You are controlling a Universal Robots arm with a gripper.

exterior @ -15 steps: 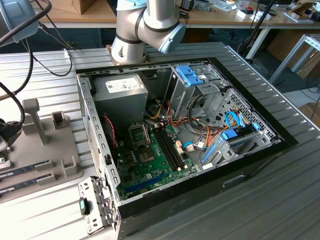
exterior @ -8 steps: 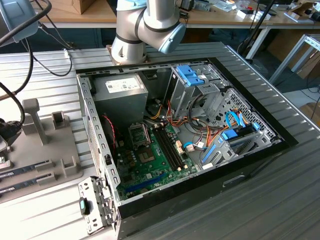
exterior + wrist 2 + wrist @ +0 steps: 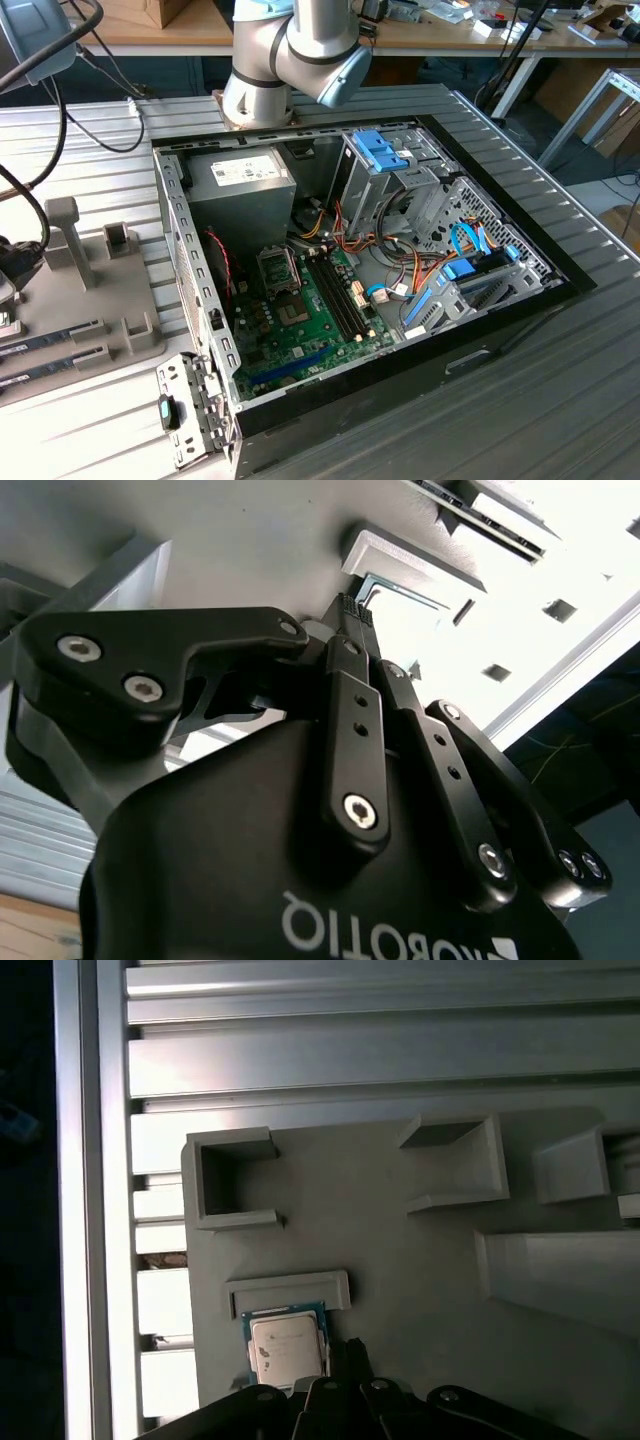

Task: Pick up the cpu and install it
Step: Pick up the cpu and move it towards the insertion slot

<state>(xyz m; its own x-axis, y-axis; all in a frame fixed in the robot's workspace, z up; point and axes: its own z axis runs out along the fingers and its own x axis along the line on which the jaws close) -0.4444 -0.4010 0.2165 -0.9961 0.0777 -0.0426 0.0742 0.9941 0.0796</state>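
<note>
Clenching gripper [image 3: 352, 608] fingers together on nothing, tips sitting just beside the cpu [image 3: 287, 1348], itself lying flat next to a raised lip [image 3: 290, 1290] near the grey fixture tray [image 3: 400, 1240] edge

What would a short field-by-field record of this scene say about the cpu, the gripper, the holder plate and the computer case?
cpu: lies flat, metal top up, in a recess of the grey holder plate
gripper: right beside the cpu's edge, fingers together, gripping nothing
holder plate: rests on a ribbed metal table
computer case: open, green motherboard exposed
task status: cpu not yet picked up
</note>
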